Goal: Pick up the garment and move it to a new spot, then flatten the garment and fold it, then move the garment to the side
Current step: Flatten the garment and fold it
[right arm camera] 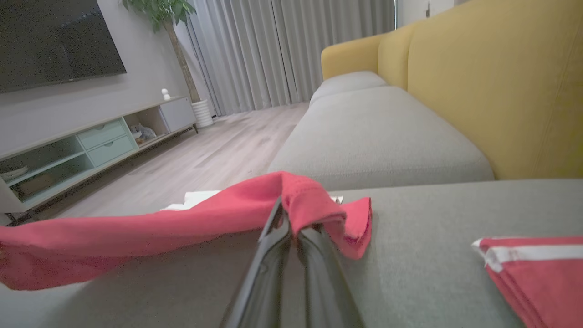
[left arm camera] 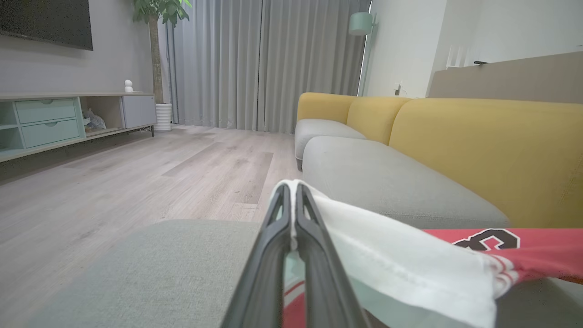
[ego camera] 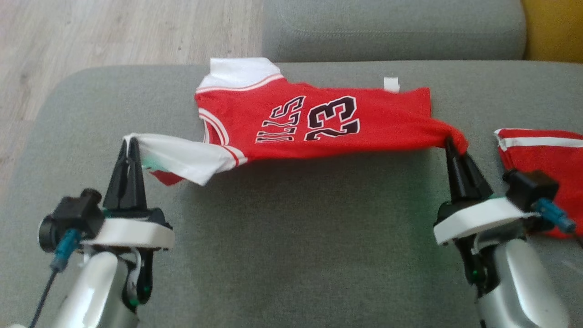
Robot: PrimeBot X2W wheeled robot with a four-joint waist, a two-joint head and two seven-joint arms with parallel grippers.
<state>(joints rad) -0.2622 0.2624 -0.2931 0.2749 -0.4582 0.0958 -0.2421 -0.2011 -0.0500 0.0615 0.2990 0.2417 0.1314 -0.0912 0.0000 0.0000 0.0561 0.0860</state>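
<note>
1. Red jersey (ego camera: 319, 123) centre frame on grey cushion (ego camera: 291, 237), near edge lifted.
2. Left gripper (ego camera: 130, 145) pinches its white edge; right gripper (ego camera: 451, 146) pinches its red corner.
3. Second red cloth (ego camera: 542, 155) cut off at the right edge.

The garment (ego camera: 387, 123) was red, with white sleeves, red-and-white trim and a black, white-edged "23". The sofa seat (ego camera: 291, 237) was grey, its backrest (right arm camera: 496, 91) yellow. At the seat's right edge, another cloth (ego camera: 546, 157) was red, white-striped.
</note>
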